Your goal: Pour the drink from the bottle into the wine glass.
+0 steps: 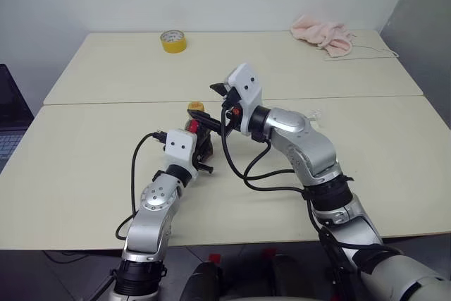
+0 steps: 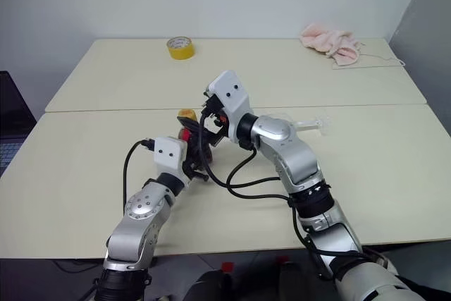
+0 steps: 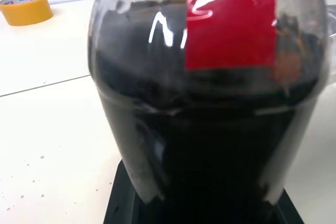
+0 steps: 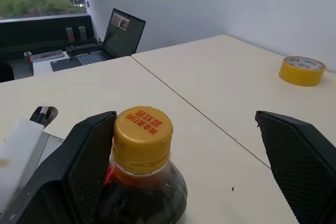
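The bottle [image 1: 199, 137] stands upright on the near table, clear plastic with a red label strip and a yellow cap [image 4: 143, 129]. The dark drink [image 3: 199, 171] fills most of it. My left gripper [image 1: 204, 149] is shut on the bottle's lower body from the near side. My right gripper [image 4: 184, 119] hangs level at cap height and stands open, one finger [image 4: 92, 156] close beside the cap and the other well apart from it. The wine glass [image 2: 310, 125] is clear and partly hidden behind my right forearm; it seems to lie on its side.
A yellow tape roll [image 1: 173, 41] sits on the far table, and a pink cloth [image 1: 324, 35] lies at its back right. A seam [image 1: 106, 102] divides the two tables. A laptop [image 4: 123, 35] stands beyond the left table edge.
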`<act>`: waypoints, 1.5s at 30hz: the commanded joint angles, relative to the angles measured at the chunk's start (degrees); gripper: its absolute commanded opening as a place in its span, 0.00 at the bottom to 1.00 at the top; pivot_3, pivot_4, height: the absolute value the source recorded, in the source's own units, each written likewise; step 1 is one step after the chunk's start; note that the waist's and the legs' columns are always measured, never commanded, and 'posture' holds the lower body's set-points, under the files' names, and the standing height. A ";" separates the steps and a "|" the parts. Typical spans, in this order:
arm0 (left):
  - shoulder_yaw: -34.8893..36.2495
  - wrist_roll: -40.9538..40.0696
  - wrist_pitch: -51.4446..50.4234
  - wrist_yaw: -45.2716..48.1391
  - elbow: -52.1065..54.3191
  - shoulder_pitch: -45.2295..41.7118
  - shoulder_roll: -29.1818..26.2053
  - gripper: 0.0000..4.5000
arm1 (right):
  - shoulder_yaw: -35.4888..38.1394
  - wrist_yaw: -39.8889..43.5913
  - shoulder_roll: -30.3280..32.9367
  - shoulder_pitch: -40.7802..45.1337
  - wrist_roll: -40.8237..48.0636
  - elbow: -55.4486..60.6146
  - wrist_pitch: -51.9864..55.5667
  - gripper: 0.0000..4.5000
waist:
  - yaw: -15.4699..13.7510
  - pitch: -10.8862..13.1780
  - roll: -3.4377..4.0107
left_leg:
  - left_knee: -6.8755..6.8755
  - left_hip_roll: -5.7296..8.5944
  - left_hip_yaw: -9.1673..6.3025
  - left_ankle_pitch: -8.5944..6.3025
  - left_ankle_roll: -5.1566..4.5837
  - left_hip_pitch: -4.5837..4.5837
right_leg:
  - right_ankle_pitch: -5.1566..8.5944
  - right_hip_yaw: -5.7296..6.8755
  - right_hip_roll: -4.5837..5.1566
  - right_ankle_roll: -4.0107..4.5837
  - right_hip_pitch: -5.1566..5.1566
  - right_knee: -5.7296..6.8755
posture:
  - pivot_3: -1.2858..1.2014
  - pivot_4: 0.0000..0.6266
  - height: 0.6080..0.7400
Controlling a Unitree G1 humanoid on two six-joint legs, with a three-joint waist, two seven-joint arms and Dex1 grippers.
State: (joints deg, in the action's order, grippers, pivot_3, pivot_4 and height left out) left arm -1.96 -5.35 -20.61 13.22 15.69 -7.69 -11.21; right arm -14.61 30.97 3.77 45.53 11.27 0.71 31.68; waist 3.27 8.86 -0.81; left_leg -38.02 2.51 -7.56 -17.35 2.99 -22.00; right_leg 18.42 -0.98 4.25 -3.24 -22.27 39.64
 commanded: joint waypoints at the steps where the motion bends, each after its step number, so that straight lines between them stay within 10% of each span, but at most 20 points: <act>1: 0.22 -0.14 2.28 0.16 2.65 -0.40 0.11 0.17 | 1.73 -1.44 1.70 1.11 -1.67 0.65 -1.19 1.00 | 0.00 0.00 0.00 | 0.00 0.00 0.00 0.00 0.00 0.00 | 0.00 0.00 0.00 0.00 0.00 0.00 | 0.52 0.24 1.00; 26: 1.10 0.04 2.09 -0.65 2.70 -0.91 0.15 0.17 | 5.00 4.16 13.12 -3.31 4.17 9.13 5.72 1.00 | -0.18 0.00 -0.01 | 0.01 0.00 0.03 0.00 0.00 -0.01 | 0.00 -0.01 0.00 0.00 0.03 -0.07 | 0.52 0.24 1.00; 45: 0.83 0.45 2.82 -0.27 2.43 -0.98 -0.34 0.17 | 0.36 -1.12 0.56 2.17 4.01 6.25 6.81 1.00 | -0.05 0.00 -0.01 | 0.00 0.00 0.00 0.00 0.00 0.00 | 0.00 0.00 -0.01 0.00 0.03 -0.07 | 0.52 0.24 1.00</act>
State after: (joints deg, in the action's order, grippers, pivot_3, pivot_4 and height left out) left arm -1.72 -5.20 -19.64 13.04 15.43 -7.92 -11.20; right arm -14.70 30.38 4.65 46.34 16.03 6.66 40.19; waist 3.22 8.86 -0.82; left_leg -38.02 2.51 -7.57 -17.35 2.99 -22.00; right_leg 18.42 -0.97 4.24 -3.24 -22.24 39.57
